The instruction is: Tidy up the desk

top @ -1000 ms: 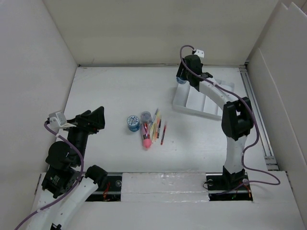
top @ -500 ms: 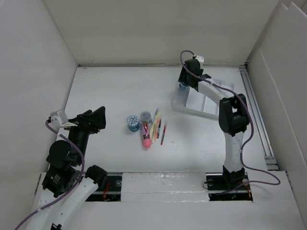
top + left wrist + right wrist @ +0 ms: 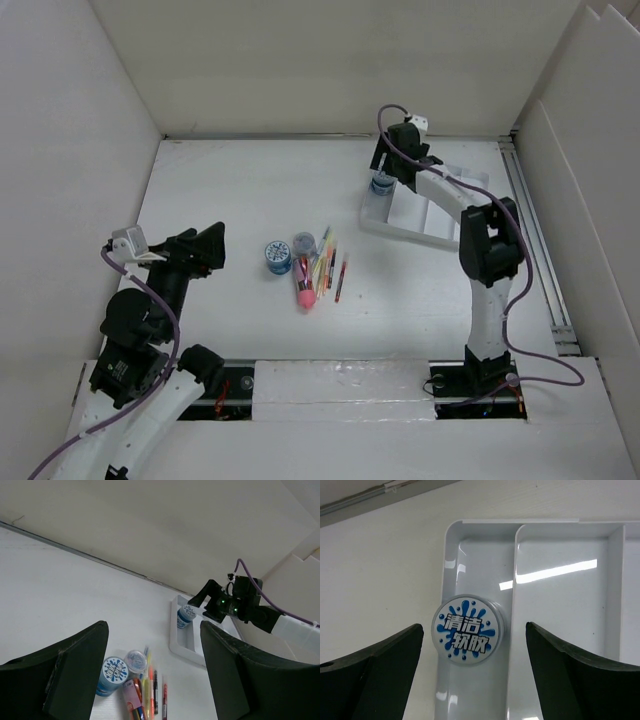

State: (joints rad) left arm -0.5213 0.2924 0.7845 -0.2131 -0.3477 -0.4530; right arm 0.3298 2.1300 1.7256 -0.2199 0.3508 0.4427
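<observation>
The desk (image 3: 240, 190) spans the whole floor under both arms. At its middle lie a blue tub (image 3: 279, 257) and pens (image 3: 326, 265). Far right, a tray (image 3: 400, 232) holds a second tub (image 3: 468, 636) in its end compartment. The right gripper (image 3: 473, 630) hangs above it, spread wide and clear of it. The left gripper (image 3: 152, 625) is also spread, holding nothing.

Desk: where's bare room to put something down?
The desk is bare between the back wall and the pen pile, and between that pile and the arm bases. Crowded: the pile itself; a blue-lidded jar sits in the end compartment of the tray.
</observation>
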